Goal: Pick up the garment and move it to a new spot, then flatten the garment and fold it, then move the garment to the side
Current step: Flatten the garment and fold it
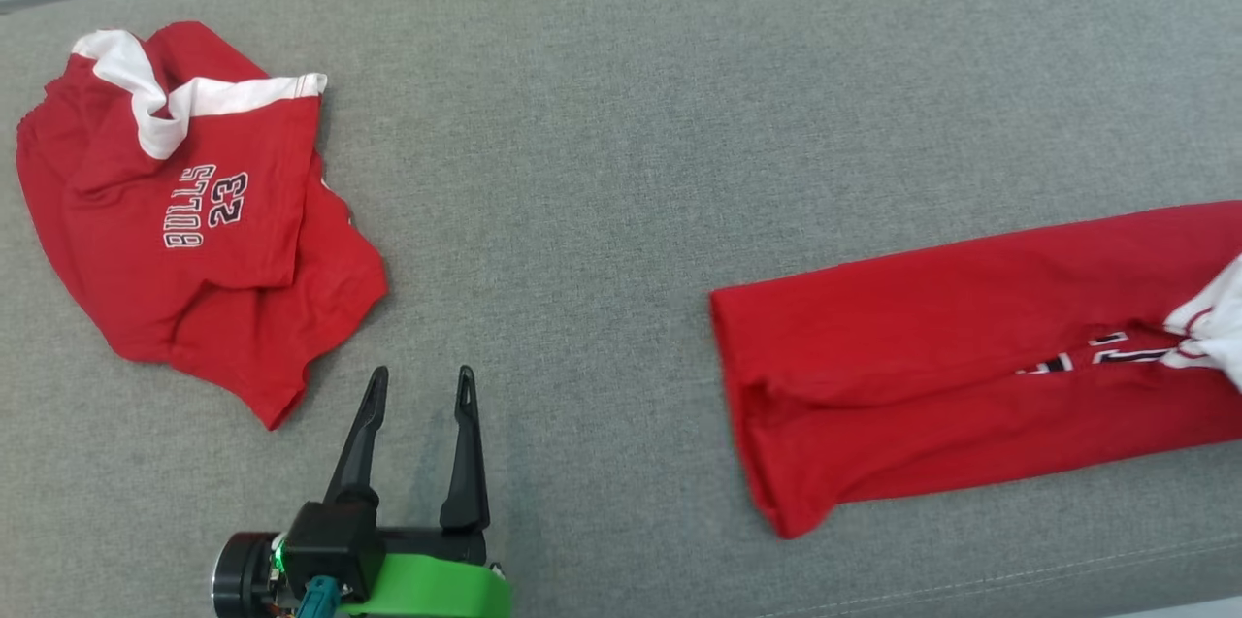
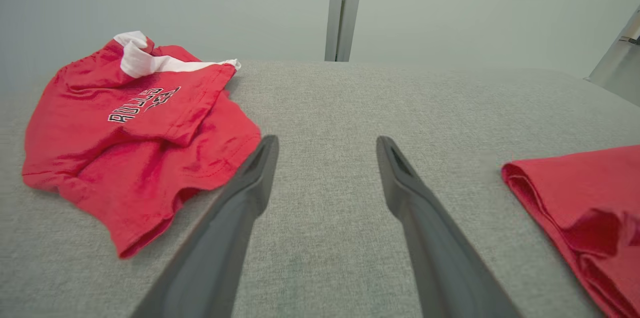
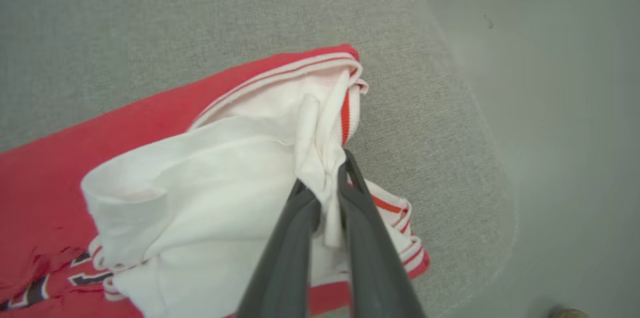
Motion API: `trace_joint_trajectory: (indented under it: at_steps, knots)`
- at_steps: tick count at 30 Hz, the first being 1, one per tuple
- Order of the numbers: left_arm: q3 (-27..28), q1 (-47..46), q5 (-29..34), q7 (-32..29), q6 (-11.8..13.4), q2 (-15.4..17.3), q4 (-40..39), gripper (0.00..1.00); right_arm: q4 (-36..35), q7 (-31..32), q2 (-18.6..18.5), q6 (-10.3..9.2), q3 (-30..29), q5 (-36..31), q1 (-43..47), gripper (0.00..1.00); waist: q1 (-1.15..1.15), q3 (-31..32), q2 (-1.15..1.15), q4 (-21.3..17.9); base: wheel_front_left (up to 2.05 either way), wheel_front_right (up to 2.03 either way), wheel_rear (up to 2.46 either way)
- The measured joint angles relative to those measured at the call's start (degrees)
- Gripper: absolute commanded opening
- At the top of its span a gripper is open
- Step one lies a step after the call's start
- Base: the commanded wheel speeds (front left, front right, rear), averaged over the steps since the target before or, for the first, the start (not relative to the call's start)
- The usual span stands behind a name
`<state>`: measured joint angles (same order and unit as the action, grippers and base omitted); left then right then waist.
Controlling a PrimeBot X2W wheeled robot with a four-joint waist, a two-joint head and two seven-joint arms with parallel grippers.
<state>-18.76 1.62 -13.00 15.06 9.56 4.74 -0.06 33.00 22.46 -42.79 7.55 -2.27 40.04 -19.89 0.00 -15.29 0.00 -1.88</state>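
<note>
**Garment folded long and gripped at its white end; the move aside is yet to come**

The garment (image 1: 922,356), red with white trim, lies at the right of the head view as a long narrow band. Its sides are turned in over each other and its squared end points toward the middle of the frame. By that shape I judge the flattening done and at least one lengthwise fold made. It runs off the right edge of the frame, so its far end is not visible there.

In the right wrist view the right pincer (image 3: 325,175) is clamped together on a bunched ridge of the white fabric (image 3: 215,168) at that end. This is near the rounded corner of the bench (image 1: 602,162), with the floor (image 3: 550,83) beyond at the right of the frame. What is left looks like a crosswise fold, the move to the side, or both; which comes first I cannot tell.

The left pincer (image 1: 422,373) stands wide apart and empty at the lower left of the head view. It is over bare grey cover between the two pieces of clothing and touches neither.

A second garment (image 1: 184,211), also red, lies rumpled and unfolded at the upper left of the head view, well apart from the folded one. Its lettering (image 1: 206,208) reads BULLS 23. Whether it is part of this job I cannot tell.

As for containers, both pieces lie loose on the bench, not in any basket or box
</note>
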Motion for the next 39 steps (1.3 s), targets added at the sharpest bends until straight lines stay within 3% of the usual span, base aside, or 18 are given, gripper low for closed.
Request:
trace_joint_trajectory:
  at_steps: [5, 14, 19, 23, 28, 35, 36, 37, 38, 39]
  knots:
    - [1.2, 1.4, 0.0, 0.0, -1.5, -0.8, 0.9, 1.0, -4.5, 0.4, -3.7, -0.01, -1.9, -0.1, 0.5, 0.0, 0.0, 2.4, 0.0, -0.2, 0.0, 0.0, 0.0]
    - [2.1, 2.0, -1.0, 0.1, -2.1, -1.7, 1.2, 1.0, -28.6, 6.9, -3.9, -0.04, 6.8, 7.9, 7.3, 0.0, 0.0, 5.5, 0.0, -0.1, 0.0, 0.0, 0.0]
    - [1.6, 2.2, -2.0, 0.1, -2.0, -1.8, 1.5, 1.0, -36.1, 9.2, 4.3, -0.03, 12.0, 7.6, 11.6, 0.0, 0.0, 6.2, 0.0, 0.6, 0.0, 0.0, 0.0]
    - [0.3, 2.1, -3.4, 0.1, -1.3, -1.8, 1.4, 1.0, -35.9, 9.3, 12.2, -0.04, 15.6, 3.6, 13.4, 0.0, 0.0, 6.3, 0.0, 1.4, 0.0, 0.0, 0.0]
    - [-0.7, 1.9, -4.1, 0.1, -0.6, -1.9, 1.3, 1.0, -32.1, 6.5, 20.4, -0.07, 16.1, -2.2, 13.2, 0.0, 0.0, 5.9, 0.0, 2.0, 0.0, 0.0, 0.0]
    - [-1.0, 1.8, -4.2, 0.1, -0.3, -1.9, 1.6, 1.0, -29.3, 4.7, 25.8, -0.07, 17.7, -6.4, 12.3, 0.0, 0.0, 5.7, 0.0, 2.1, 0.0, 0.0, 0.0]
    - [-1.0, 1.8, -4.3, 0.1, -0.2, -1.9, 1.7, 1.0, -29.2, 4.6, 26.3, -0.07, 18.0, -6.9, 12.2, 0.06, 0.0, 5.7, 0.0, 2.1, 0.0, 0.0, 0.0]
    - [-1.0, 1.8, -4.3, 0.1, -0.2, -1.9, 1.7, 1.0, -29.2, 4.1, 26.6, -0.07, 18.1, -7.2, 12.2, 0.41, 0.0, 5.7, 0.0, 2.0, 0.0, 0.0, 0.0]
    - [-1.0, 1.8, -4.3, 0.1, -0.2, -1.9, 1.9, 1.0, -29.2, 3.5, 27.0, -0.07, 18.5, -7.8, 12.1, 1.0, 0.0, 5.7, 0.0, 2.0, 0.0, 0.0, 0.0]
    - [-1.0, 1.8, -4.3, 0.1, -0.2, -1.9, 2.0, 1.0, -29.2, 3.3, 27.3, -0.07, 19.0, -8.0, 12.1, 1.0, 0.0, 5.8, 0.0, 1.9, 0.0, 0.0, 0.0]
